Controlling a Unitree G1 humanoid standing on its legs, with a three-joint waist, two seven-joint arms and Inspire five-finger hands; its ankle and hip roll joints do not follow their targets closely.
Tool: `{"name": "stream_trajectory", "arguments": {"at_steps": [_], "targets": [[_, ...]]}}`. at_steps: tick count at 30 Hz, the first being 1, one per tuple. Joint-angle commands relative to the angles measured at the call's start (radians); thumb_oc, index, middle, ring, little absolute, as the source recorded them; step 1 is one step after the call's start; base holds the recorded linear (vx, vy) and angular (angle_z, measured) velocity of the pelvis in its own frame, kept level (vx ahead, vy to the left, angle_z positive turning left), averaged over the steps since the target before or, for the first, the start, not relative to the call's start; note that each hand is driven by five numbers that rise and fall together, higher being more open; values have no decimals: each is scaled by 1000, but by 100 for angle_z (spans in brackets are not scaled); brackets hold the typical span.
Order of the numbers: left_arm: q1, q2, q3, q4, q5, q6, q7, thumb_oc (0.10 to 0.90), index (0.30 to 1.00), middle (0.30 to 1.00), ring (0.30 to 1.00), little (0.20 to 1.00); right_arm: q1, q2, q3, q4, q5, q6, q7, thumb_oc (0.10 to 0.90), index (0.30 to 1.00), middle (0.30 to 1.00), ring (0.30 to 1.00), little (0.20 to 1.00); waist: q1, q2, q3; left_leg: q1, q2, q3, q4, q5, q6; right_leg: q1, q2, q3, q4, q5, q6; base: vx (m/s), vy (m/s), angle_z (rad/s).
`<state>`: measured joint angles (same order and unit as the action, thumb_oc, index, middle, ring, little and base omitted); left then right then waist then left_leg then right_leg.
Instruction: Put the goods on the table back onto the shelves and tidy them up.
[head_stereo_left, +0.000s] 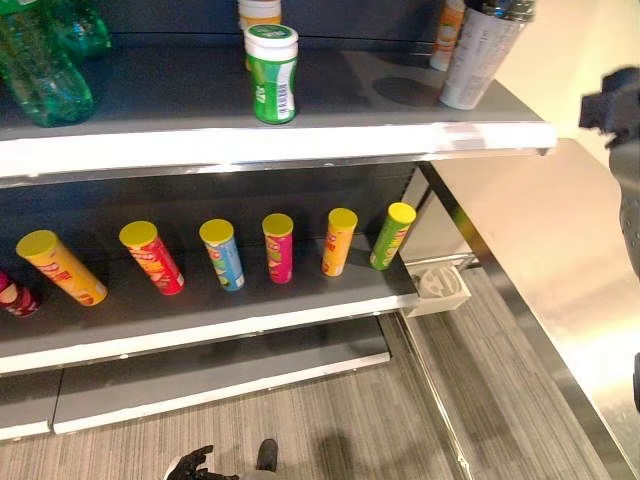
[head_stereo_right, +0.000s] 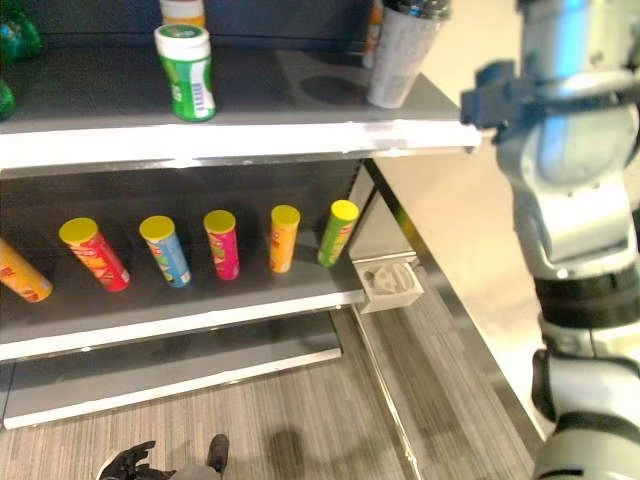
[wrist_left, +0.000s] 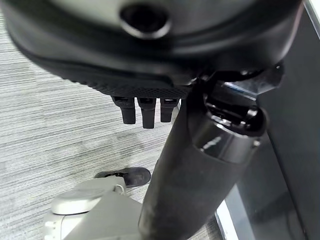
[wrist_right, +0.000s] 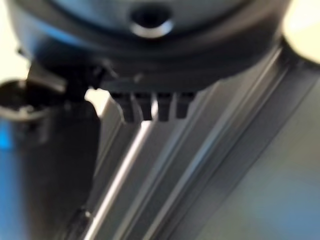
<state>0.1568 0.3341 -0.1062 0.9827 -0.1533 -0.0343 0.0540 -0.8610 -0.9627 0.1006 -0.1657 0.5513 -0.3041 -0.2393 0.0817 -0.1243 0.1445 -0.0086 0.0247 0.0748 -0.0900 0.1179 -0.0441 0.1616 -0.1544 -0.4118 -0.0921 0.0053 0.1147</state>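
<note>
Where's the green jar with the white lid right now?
The green jar stands upright on the upper shelf near its front edge, about mid-view in the head views, between the green bottles at left and the white canister at right.

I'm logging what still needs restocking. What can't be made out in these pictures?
- The green bottles on the upper shelf: cut off by the left eye view's edge, so their number is unclear.
- The dark red item beside the row of chip cans: cropped, type unclear.
- The right hand: its wrist view is blurred; holds nothing visible.
- The left hand: fingers partly hidden by its own bulk.
</note>
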Motion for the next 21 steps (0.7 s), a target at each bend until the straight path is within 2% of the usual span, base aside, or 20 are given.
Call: {"name": "stream_trajectory", "arguments": {"at_steps": [1,3,4,6,7,8,9,12,13,15,16,17,21], "targets": [[-18,27,-34,2,18,-21,-22,800,900,900,900,900,-7,13,-26,-46,166,-63,89,800,900,900,900,900,34,14,-84,104,56,30,3,-162,-45,-81,-48,2,14,72,76,-4,0,-20],[-25,27,-39,-17,23,-23,-34,800,900,900,900,900,97,73,-64,-92,239,-66,142,800,900,900,900,900,21,20,-81,108,58,39,3,-163,-45,-84,-46,11,14,73,75,-15,2,-18],[-31,31,-42,-34,36,-24,-43,800,900,900,900,900,213,134,-92,-132,278,-52,192,800,900,900,900,900,9,22,-83,116,59,51,3,-166,-44,-87,-45,24,14,75,73,-17,13,-17],[-27,29,-37,-58,37,-26,-51,800,900,900,900,900,315,192,-114,-165,309,-30,234,800,900,900,900,900,-6,31,-82,122,60,60,3,-169,-42,-90,-44,33,14,74,72,-10,13,-17],[-31,32,-33,-64,40,-27,-52,800,900,900,900,900,360,217,-108,-173,320,-16,257,800,900,900,900,900,-11,33,-81,126,61,66,3,-170,-41,-93,-44,41,14,76,72,-19,12,-18],[-30,38,-15,-79,42,-29,-61,800,900,900,900,900,471,258,-122,-190,350,21,314,800,900,900,900,900,-22,39,-78,133,62,79,3,-174,-39,-96,-43,55,14,78,71,-16,9,-27],[-28,39,-16,-80,42,-29,-61,800,900,900,900,900,476,259,-125,-193,351,22,315,800,900,900,900,900,-20,38,-80,133,62,80,3,-175,-39,-96,-43,56,13,78,71,-8,13,-27],[-32,46,18,-105,47,-36,-78,800,900,900,900,900,674,330,-109,-213,396,88,432,800,900,900,900,900,-38,47,-72,140,61,95,3,-176,-37,-102,-42,70,14,80,71,-6,2,-20],[-31,46,17,-106,47,-36,-78,800,900,900,900,900,676,331,-109,-213,396,88,433,800,900,900,900,900,-38,47,-73,141,61,96,3,-176,-37,-102,-42,70,14,80,71,-2,0,-16],[-30,47,30,-109,61,-39,-100,800,900,900,900,900,768,352,-111,-218,396,142,493,800,900,900,900,900,-46,49,-69,141,60,101,3,-177,-36,-106,-42,75,13,81,72,-4,-10,-20],[-25,47,32,-112,66,-45,-108,800,900,900,900,900,813,372,-114,-203,416,161,524,800,900,900,900,900,-51,50,-68,140,61,104,3,-175,-36,-108,-42,78,12,83,72,-6,-5,-10],[-23,41,28,-108,79,-46,-114,800,900,900,900,900,885,454,-104,-148,467,171,552,800,900,900,900,900,-59,53,-67,137,59,109,3,-175,-35,-113,-43,82,9,88,72,-4,2,-7],[-7,28,45,-90,80,-40,-136,800,900,900,900,900,1013,489,-74,-22,435,244,589,800,900,900,900,900,-72,56,-67,136,58,114,3,-173,-36,-116,-44,86,7,91,73,-5,9,-16]]}}
